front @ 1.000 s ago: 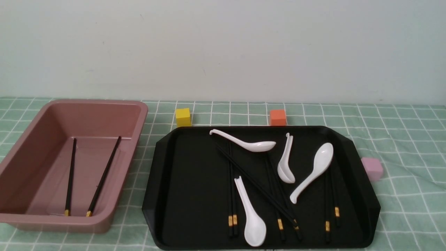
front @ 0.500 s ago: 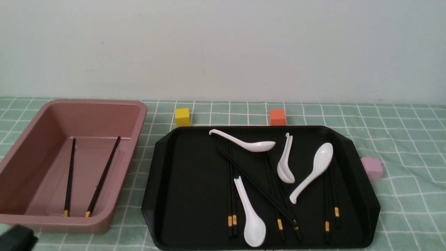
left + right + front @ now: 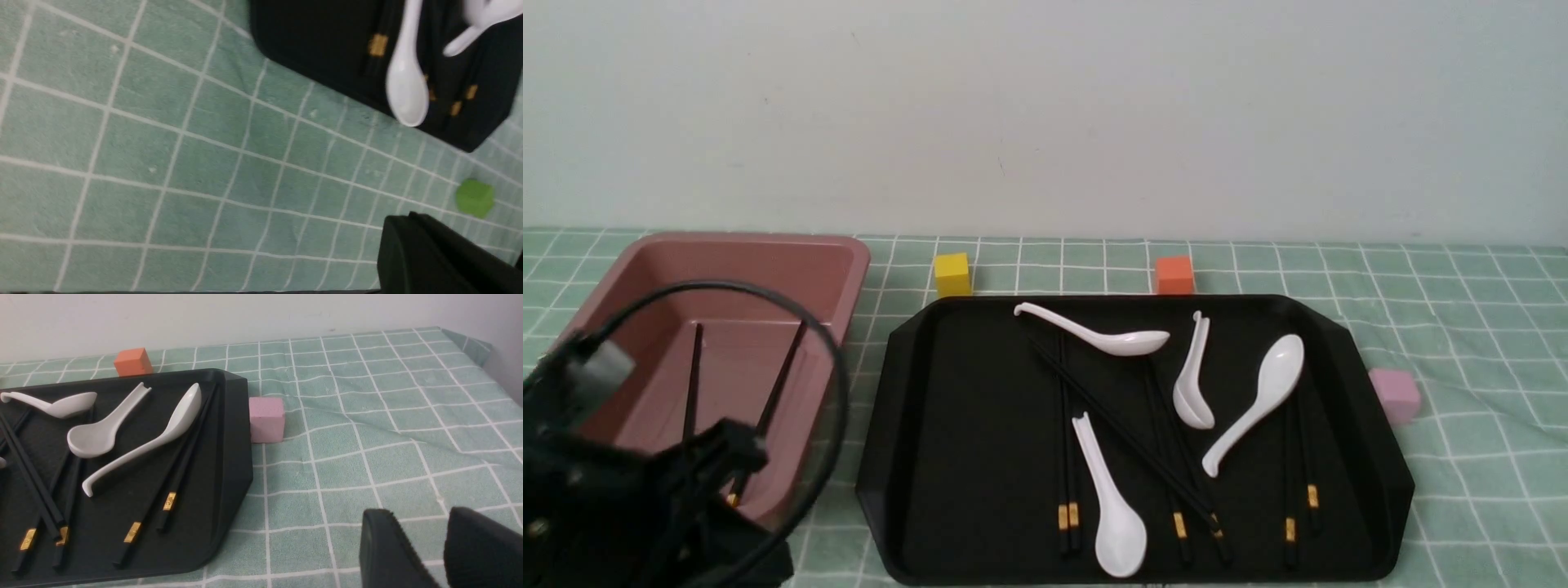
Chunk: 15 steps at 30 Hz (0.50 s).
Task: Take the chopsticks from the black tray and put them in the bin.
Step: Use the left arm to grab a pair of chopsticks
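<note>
The black tray (image 3: 947, 457) lies mid-table and holds several black chopsticks (image 3: 1127, 437) with gold bands, mixed with white spoons (image 3: 1115, 523). The pink bin (image 3: 768, 245) stands to its left with two chopsticks (image 3: 784, 367) inside. My left arm (image 3: 645, 506) rises at the lower left, in front of the bin's near end. My left gripper (image 3: 402, 218) shows no gap between its fingers, holds nothing, and hangs over bare cloth beside the tray's near corner (image 3: 310, 49). My right gripper (image 3: 419, 512) is open and empty over cloth right of the tray (image 3: 233, 428).
A yellow cube (image 3: 952, 273) and an orange cube (image 3: 1174, 275) sit behind the tray. A pink cube (image 3: 1393, 395) sits at its right edge. A green cube (image 3: 474, 198) lies on the cloth near the tray's front. A cable loop (image 3: 833, 384) arches over the bin.
My left arm has come up into the front view at the lower left and now covers the bin's near part. Tray, spoons and chopsticks have not moved.
</note>
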Available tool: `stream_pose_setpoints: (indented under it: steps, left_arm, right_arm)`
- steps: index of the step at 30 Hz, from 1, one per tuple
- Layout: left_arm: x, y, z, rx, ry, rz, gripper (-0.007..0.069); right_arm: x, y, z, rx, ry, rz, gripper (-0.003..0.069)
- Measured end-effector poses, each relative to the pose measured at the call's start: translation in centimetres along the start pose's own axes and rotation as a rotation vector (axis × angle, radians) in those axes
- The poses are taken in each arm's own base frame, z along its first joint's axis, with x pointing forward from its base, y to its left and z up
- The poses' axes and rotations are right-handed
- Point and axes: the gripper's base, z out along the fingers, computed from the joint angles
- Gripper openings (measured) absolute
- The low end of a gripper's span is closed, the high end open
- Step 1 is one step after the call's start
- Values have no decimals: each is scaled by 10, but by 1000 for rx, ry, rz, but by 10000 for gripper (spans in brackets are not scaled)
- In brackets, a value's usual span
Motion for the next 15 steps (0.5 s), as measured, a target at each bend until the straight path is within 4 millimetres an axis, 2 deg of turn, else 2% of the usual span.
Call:
stream_pose_setpoints:
  steps: [2, 3, 8, 13, 15]
  left_arm:
    - [-11, -11, 13, -29, 48, 37, -13]
    - [-19, -23, 28, -55, 95, 76, -13]
    - [-24, -65, 80, -140, 212, 216, -13]
    - [-28, -103, 136, -216, 246, 285, 2]
    - [-29, -111, 145, -223, 244, 289, 11]
  right_arm:
    - [0, 0, 0, 2, 4, 0, 240]
    - [1, -1, 0, 7, 15, 0, 240]
    - [4, -2, 0, 21, 47, 0, 240]
    - [4, -2, -1, 23, 50, 0, 240]
    - [3, -2, -1, 23, 50, 0, 240]
